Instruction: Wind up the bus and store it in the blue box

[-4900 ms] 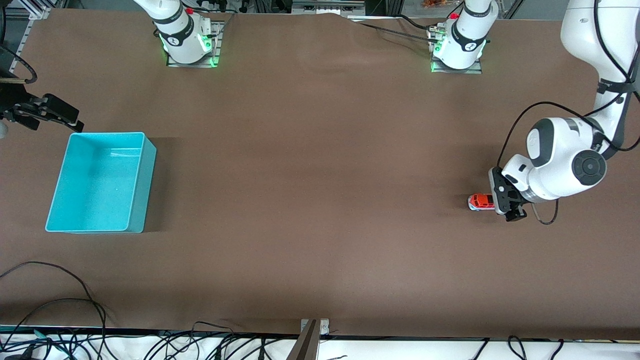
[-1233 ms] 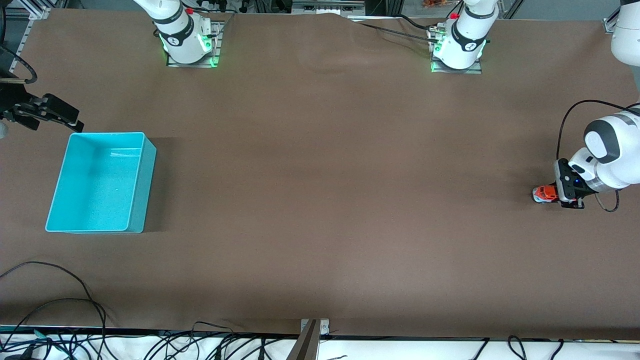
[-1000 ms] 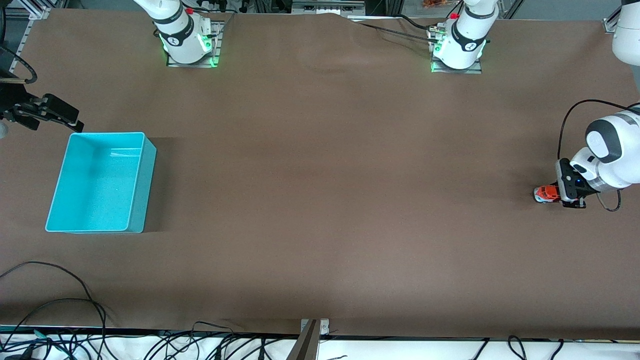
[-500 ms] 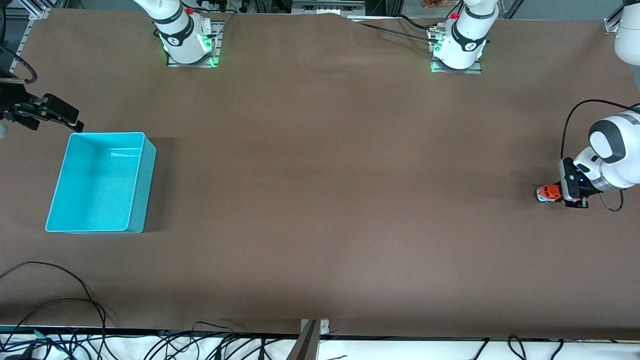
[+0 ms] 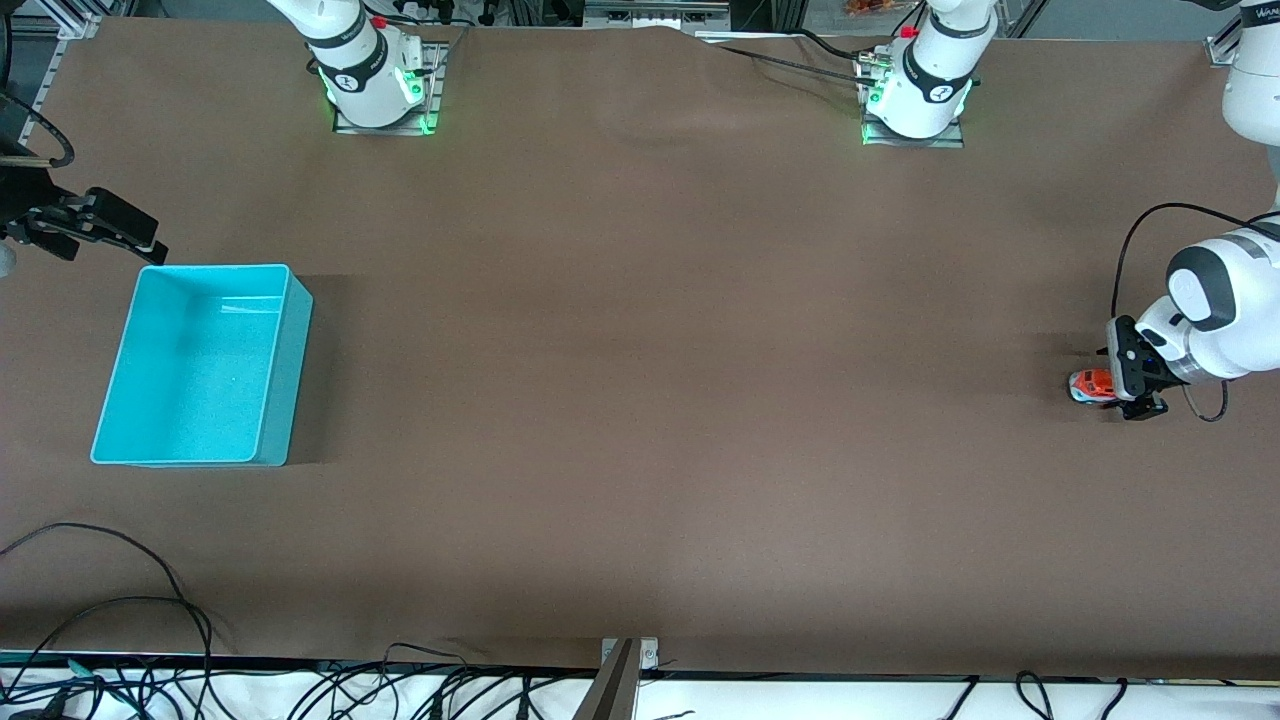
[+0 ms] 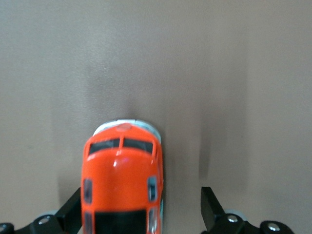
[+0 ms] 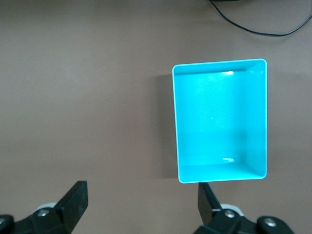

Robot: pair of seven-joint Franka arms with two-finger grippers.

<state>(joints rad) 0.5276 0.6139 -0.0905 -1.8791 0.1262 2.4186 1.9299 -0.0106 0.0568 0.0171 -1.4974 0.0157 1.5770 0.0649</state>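
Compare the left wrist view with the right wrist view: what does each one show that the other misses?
Only the left wrist view shows the bus, standing on the table between the open fingers of the left gripper, close to one finger with a gap to the other.

Only the right wrist view shows the blue box, with nothing in it, and a dark cable on the table. The right gripper is open and holds nothing.

Both show the brown table cover and open fingertips.

Your left wrist view cuts off the bus's (image 6: 123, 187) rear at the picture's edge. In the front view, the left pincer (image 5: 1128, 372) hides part of it. The right pincer (image 7: 141, 204) shows its fingers and part of its black body; its arm leaves the frame.
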